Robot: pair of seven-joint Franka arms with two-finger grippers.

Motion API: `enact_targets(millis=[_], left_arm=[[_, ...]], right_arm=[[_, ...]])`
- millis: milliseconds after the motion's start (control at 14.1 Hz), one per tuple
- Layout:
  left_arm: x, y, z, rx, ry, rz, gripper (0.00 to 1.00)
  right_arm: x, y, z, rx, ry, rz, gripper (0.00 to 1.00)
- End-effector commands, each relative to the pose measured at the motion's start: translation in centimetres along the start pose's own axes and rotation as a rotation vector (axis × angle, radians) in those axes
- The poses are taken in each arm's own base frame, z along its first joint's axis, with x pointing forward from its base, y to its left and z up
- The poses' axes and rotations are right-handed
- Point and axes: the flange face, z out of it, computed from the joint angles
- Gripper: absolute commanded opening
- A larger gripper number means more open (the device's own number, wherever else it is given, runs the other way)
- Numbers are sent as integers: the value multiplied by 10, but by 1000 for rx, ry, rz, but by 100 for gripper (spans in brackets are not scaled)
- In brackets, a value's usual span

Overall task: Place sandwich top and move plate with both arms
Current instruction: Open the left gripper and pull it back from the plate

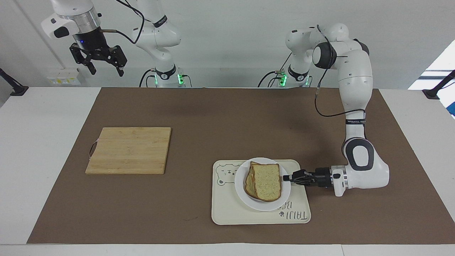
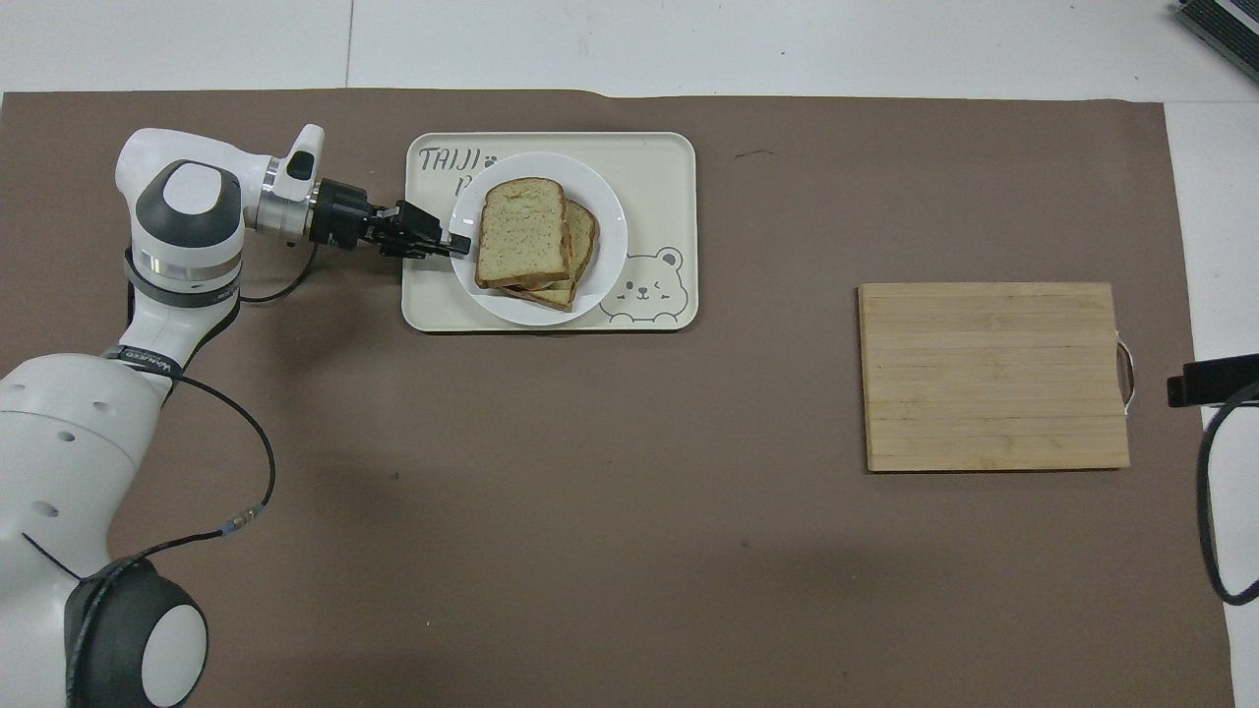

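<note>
The sandwich top [image 1: 267, 182], a tan speckled slice with a brown crust, lies on another slice [image 1: 249, 185] on the white plate [image 1: 263, 206]. The plate is on or just above the cream tray [image 1: 227, 209]; I cannot tell which. My left gripper [image 1: 285, 177] lies level and low, opening at the plate's rim at the left arm's end. In the overhead view the left gripper [image 2: 458, 242] meets the plate [image 2: 605, 236] beside the sandwich top [image 2: 521, 231]. My right gripper [image 1: 106, 72] waits open and empty, high over the right arm's end of the table.
A wooden cutting board [image 1: 129, 150] with a wire handle lies on the brown mat toward the right arm's end; it also shows in the overhead view [image 2: 993, 377]. The tray [image 2: 659, 167] bears a bear drawing and lettering. The left arm's cable hangs above the mat.
</note>
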Motion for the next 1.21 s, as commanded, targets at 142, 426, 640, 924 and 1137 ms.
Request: enact_targets(millis=[142, 426, 640, 924, 1137], left_arm=[[1, 21, -16, 44, -11, 0, 100], [-6, 64, -44, 136, -7, -3, 100], [-16, 94, -60, 261, -5, 6, 100], [-42, 150, -92, 477, 15, -73, 100], [-56, 173, -103, 622, 31, -75, 100]], right_arm=[[14, -2, -1, -6, -24, -30, 100], [15, -1, -1, -7, -23, -27, 100], [14, -2, -2, -6, -23, -28, 100], [14, -2, -2, -6, -23, -28, 100], [14, -1, -2, -6, -23, -27, 100]])
